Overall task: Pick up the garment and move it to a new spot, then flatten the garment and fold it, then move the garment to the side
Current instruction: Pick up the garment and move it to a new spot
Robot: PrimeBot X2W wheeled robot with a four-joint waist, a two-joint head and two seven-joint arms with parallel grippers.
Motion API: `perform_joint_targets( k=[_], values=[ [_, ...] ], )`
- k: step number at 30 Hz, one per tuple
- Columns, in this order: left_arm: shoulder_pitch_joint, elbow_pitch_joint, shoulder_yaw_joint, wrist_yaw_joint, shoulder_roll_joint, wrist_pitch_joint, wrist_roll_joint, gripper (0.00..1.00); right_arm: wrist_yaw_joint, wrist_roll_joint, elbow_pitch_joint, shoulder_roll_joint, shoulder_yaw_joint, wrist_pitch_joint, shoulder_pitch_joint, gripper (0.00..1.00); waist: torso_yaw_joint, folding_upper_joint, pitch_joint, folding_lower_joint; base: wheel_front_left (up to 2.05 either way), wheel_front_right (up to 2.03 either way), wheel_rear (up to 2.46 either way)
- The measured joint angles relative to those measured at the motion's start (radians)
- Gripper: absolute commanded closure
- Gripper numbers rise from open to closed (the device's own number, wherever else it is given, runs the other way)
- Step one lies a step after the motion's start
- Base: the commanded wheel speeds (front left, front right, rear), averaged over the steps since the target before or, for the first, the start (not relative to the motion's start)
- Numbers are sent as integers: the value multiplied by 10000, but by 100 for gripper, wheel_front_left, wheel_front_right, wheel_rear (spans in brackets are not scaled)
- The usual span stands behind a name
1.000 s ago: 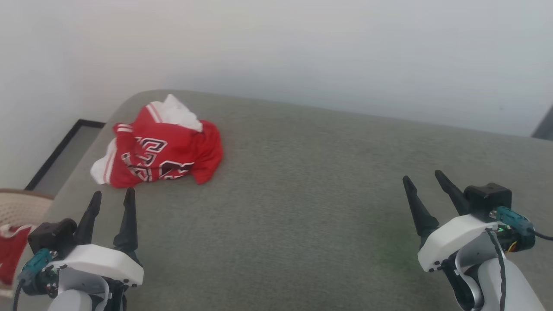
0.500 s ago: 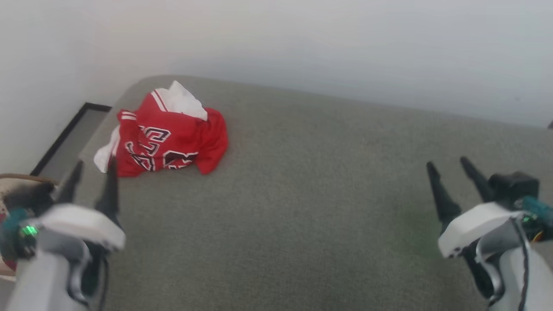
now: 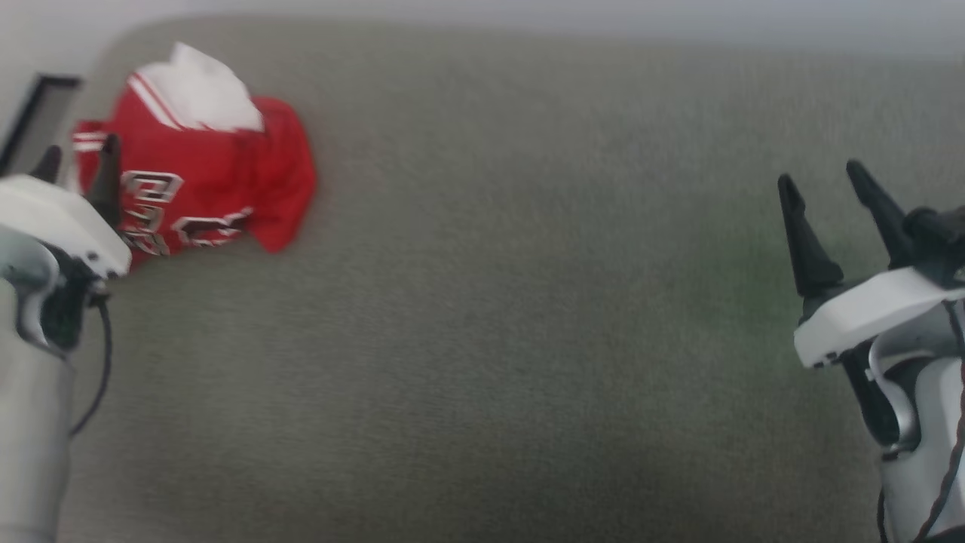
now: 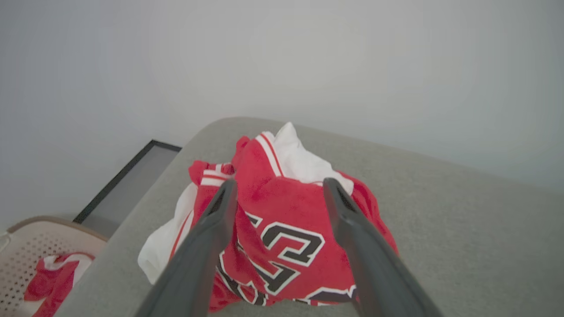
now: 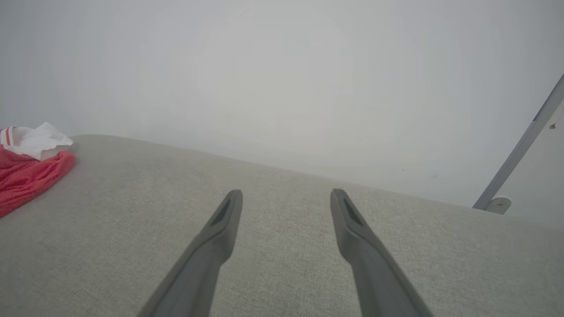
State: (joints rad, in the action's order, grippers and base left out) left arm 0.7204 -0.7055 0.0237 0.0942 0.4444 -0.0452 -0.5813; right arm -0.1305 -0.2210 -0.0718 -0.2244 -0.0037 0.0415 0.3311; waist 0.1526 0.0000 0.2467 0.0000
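The garment, a red jersey with white sleeves and black-and-white lettering, lies crumpled at the far left corner of the grey cushioned surface. My left gripper is open at the heap's near left edge, one fingertip overlapping the red cloth in the head view. In the left wrist view the garment sits just beyond and between the spread fingers of my left gripper, which hold nothing. My right gripper is open over bare cushion at the far right. The right wrist view has the garment far to the left of my right gripper.
A beige perforated basket with another red-and-white cloth stands below the cushion's left end. A black-framed panel lies beside it. A pale wall backs the cushion, and a grey metal bar leans at the right.
The head camera has tipped down, so the whole picture shifted. My left gripper has moved forward to the garment's near left edge. The garment lies as before, and both grippers stayed open.
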Motion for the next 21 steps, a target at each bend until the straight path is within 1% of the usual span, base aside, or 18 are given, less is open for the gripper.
perform_joint_targets(
  k=[1,3,6,7,11,13,18,19,20,21],
  values=[
    [571,-709,48,2,61,-357,-92,0,0,79,173,-10,-10,56,143,0,-147,0,430,0,0,0,0],
    [1121,-1398,82,2,109,-823,-186,0,0,107,303,-35,-2,121,264,0,-296,0,838,0,0,0,0],
    [1843,-2447,174,-111,165,-1628,-240,0,0,113,483,-88,12,211,417,0,-510,0,1391,0,0,0,0],
    [2096,-2828,125,-236,169,-1975,-334,0,0,125,569,-109,8,257,463,0,-578,0,1558,0,0,0,0],
    [2841,-3958,313,-401,215,-3103,-343,0,0,161,819,-205,-17,401,618,0,-832,0,2151,0,0,0,0],
    [3159,-4295,305,-472,234,-3260,-368,0,0,171,917,-247,-48,443,656,0,-937,0,2379,0,0,0,0],
    [3649,-4859,380,-426,288,-3317,-380,0,0,184,997,-249,-79,516,688,0,-1118,0,2648,0,0,0,0],
    [3712,-4951,362,-408,288,-3312,-403,45,0,184,995,-249,-86,527,688,0,-1114,1,2646,0,0,0,0],
    [3741,-5007,372,-357,284,-3269,-416,84,0,188,988,-249,-96,529,688,0,-1103,0,2627,0,0,0,0],
    [3772,-5053,362,-311,268,-3250,-443,100,0,205,974,-247,-123,545,688,0,-1088,0,2597,0,0,0,0]
  ],
)
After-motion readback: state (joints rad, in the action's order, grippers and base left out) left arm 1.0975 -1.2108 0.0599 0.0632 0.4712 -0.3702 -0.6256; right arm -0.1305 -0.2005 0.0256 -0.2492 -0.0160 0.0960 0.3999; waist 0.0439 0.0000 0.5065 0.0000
